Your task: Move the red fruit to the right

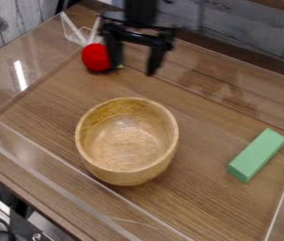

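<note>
The toy strawberry (100, 58), red with a green leafy cap, lies toward the far left corner of the tabletop (56, 108), near its left edge. Just to its right, the black jaws (137, 69) hang parted, blurred, over the far part of the tabletop, with nothing gripped; whether they touch the leafy cap I cannot tell. Nearer the front edge, about midway across, sits the round wooden bowl (128, 141), well apart from the strawberry. The green rectangular block (257, 155) lies close to the right edge, slanted, apart from the bowl.
</note>
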`<state>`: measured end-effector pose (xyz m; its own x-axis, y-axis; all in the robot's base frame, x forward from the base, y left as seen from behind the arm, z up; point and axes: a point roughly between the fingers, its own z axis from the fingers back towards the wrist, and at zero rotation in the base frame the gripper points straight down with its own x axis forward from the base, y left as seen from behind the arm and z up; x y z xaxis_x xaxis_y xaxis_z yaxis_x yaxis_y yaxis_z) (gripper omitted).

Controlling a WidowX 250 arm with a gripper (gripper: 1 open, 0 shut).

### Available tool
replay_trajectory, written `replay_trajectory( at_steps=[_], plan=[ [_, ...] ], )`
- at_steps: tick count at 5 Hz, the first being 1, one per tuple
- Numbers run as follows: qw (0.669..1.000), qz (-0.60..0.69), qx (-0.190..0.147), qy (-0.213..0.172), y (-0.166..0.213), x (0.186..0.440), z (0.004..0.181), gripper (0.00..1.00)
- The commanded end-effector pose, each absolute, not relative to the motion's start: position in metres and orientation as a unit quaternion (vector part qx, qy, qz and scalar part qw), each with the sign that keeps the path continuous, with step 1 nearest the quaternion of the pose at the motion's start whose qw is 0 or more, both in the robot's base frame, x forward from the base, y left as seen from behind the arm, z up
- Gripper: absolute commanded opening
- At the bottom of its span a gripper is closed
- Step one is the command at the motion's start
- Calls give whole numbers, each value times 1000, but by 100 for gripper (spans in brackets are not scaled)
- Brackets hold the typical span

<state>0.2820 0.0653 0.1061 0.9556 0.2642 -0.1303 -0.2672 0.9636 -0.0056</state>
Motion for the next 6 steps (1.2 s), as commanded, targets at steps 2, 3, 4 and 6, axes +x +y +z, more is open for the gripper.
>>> replay_trajectory(
  at_steps=[2,3,4,6],
  plan=[
    [974,226,-21,11,128,300,114,100],
    [968,250,-24,1,142,308,106,100],
    [959,283,-28,-6,151,314,98,100],
    [943,332,-33,-16,165,325,84,100]
  ],
)
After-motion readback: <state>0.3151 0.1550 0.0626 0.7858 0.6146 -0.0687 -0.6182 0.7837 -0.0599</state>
